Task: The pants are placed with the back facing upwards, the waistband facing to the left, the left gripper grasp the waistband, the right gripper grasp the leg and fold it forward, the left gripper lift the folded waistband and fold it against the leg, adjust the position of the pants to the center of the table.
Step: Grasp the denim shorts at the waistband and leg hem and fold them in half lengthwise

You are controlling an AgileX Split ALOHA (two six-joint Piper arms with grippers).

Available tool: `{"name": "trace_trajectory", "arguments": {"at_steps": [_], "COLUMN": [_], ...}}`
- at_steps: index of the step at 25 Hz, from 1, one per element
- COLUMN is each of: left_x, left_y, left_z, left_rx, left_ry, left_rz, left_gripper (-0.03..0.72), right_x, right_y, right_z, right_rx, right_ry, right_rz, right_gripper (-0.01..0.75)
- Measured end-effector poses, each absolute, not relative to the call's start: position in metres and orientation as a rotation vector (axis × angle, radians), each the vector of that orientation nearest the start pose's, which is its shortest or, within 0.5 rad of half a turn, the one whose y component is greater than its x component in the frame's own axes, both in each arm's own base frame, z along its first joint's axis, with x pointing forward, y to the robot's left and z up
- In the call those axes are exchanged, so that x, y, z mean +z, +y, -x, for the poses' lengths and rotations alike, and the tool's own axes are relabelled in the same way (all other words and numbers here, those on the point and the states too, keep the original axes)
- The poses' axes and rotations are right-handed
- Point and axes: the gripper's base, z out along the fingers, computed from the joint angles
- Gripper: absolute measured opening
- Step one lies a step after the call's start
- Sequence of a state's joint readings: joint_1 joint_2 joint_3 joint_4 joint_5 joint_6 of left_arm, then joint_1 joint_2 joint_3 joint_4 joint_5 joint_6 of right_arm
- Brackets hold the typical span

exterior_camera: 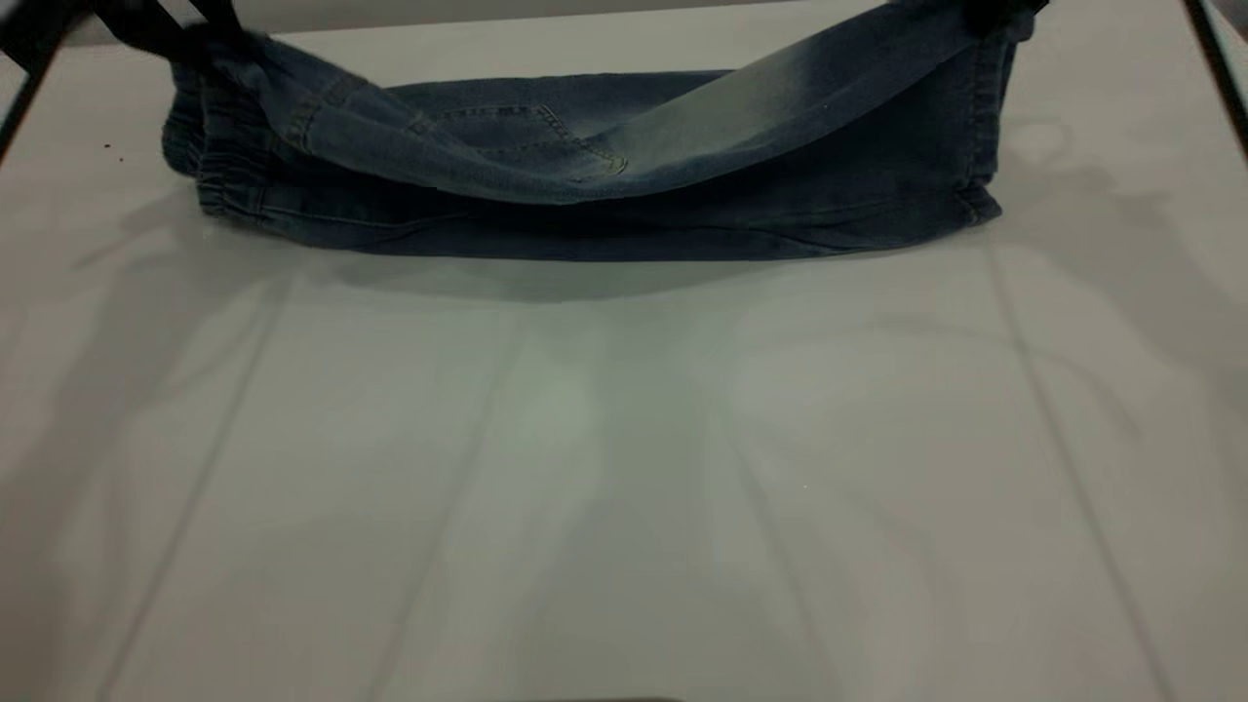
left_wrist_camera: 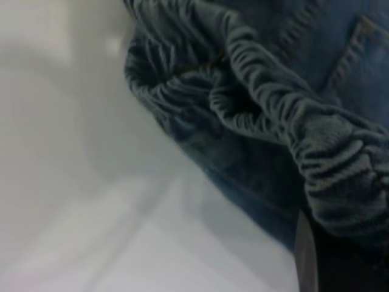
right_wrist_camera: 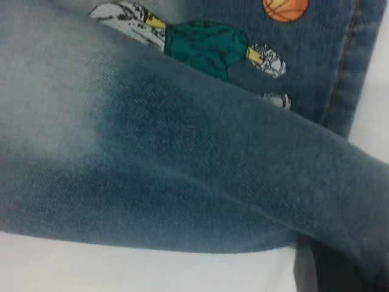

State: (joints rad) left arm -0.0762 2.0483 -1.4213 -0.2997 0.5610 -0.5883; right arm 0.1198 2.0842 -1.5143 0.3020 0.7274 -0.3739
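Observation:
The blue denim pants [exterior_camera: 585,166] lie along the far side of the white table [exterior_camera: 624,468], with one layer raised off the layer below. My left gripper [exterior_camera: 190,39] at the far left is shut on the ruched waistband [exterior_camera: 219,166], holding it up. In the left wrist view the gathered waistband [left_wrist_camera: 273,109] bunches over one of that gripper's fingers [left_wrist_camera: 306,255]. My right gripper [exterior_camera: 990,15] at the far right is shut on the faded leg [exterior_camera: 829,78] near its hem, lifted. In the right wrist view the leg [right_wrist_camera: 182,158] drapes over a dark finger [right_wrist_camera: 306,271], above the basketball-player print [right_wrist_camera: 206,39].
A back pocket [exterior_camera: 526,136] shows on the raised layer. The lower layer rests flat with its hem [exterior_camera: 975,205] at the right. The table's wide near half [exterior_camera: 624,546] carries only shadows. Dark frame rails run at the far corners [exterior_camera: 1219,78].

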Motion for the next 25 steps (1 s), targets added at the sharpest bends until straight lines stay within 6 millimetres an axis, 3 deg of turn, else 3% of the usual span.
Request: {"name": "trace_trajectory", "arguments": {"at_steps": [7, 10, 12, 16, 20, 22, 25], "left_x": [0.138, 0.130, 0.127, 0.128, 0.138, 0.152, 0.173], "left_y": [-0.044, -0.043, -0.043, -0.041, -0.040, -0.041, -0.044], "left_z": [-0.450, -0.455, -0.457, -0.461, -0.470, -0.476, -0.475], "left_rx": [-0.511, -0.522, -0.526, -0.514, -0.419, -0.336, -0.222], "left_ry": [2.402, 2.352, 2.328, 2.296, 2.277, 2.291, 2.403], "left_rz": [1.013, 1.029, 1.033, 0.980, 0.682, 0.448, 0.069], "left_gripper": [0.092, 0.107, 0.138, 0.286, 0.462, 0.517, 0.551], "right_x": [0.158, 0.153, 0.152, 0.153, 0.155, 0.157, 0.165], "right_y": [0.069, 0.069, 0.068, 0.068, 0.068, 0.069, 0.073], "right_z": [-0.451, -0.456, -0.457, -0.459, -0.459, -0.456, -0.450], "right_rx": [0.218, 0.200, 0.193, 0.185, 0.192, 0.216, 0.288], "right_ry": [2.605, 2.571, 2.556, 2.534, 2.537, 2.560, 2.596], "right_rz": [0.358, 0.342, 0.336, 0.328, 0.321, 0.314, 0.288], "right_gripper": [0.051, 0.090, 0.151, 0.372, 0.589, 0.637, 0.642]}}
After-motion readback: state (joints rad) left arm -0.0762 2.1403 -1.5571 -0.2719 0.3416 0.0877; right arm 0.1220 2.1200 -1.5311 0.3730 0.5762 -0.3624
